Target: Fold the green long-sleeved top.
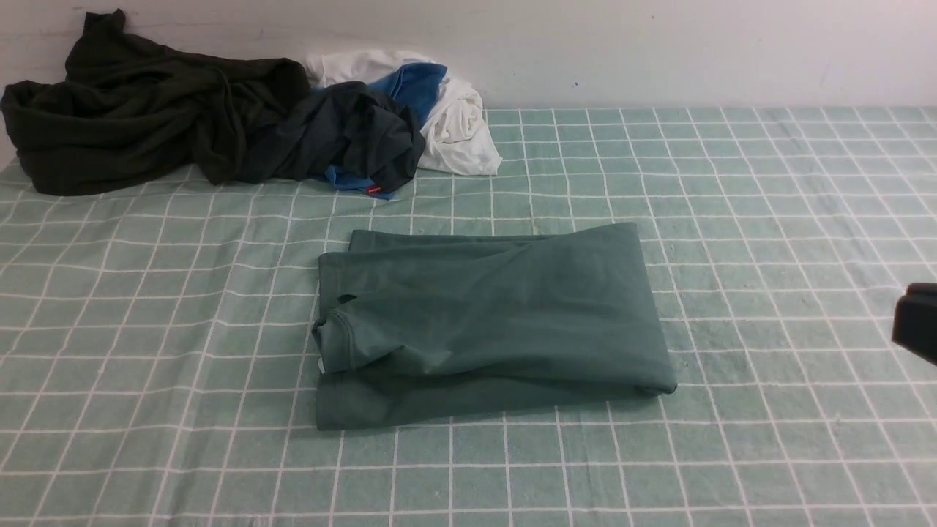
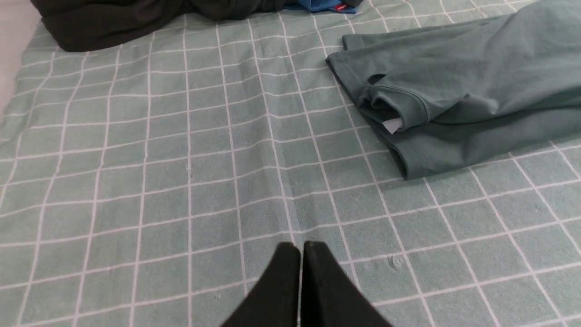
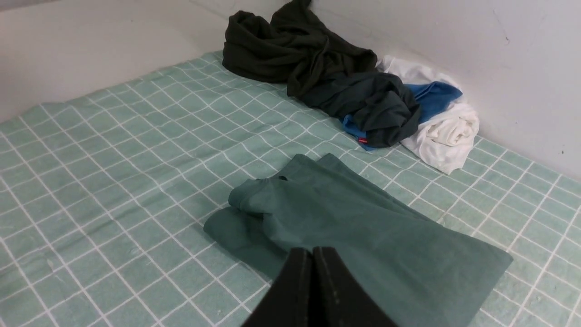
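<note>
So the muted sage-green cotton long-sleeved top (image 1: 483,322) was found lying folded into a rough rectangle near the middle of the pale green cloth with the white grid lines (image 1: 768,219) that covered the whole work surface. Several layers were stacked there, and the ribbed neckline with a small white label (image 2: 393,125) was turned toward the robot's left side. A lower layer was left sticking out a bit along the near edge and the far left corner, so the stack wasn't perfectly squared up.

The left gripper (image 2: 301,249) was seen only in its own wrist view, with both black fingers pressed flat together and nothing pinched between them. It was held over bare checked cloth, well apart from the top's neckline end.

The right gripper (image 3: 312,252) was likewise closed tight, finger against finger, and no fabric was caught in it. It was held well above the work surface, off to the right of the folded top, and wasn't touching the cloth. In the front view only a dark bit of that arm (image 1: 916,322) was visible at the right edge.

Back along the white wall (image 1: 659,44), a heap of other clothes was piled up: a crumpled very dark olive-black garment (image 1: 139,110) on the left, a dark navy-grey garment with blue lining (image 1: 359,139) just beside it, and a bunched white cotton piece (image 1: 461,132) tucked against that. All of it was well apart from the green top.
</note>
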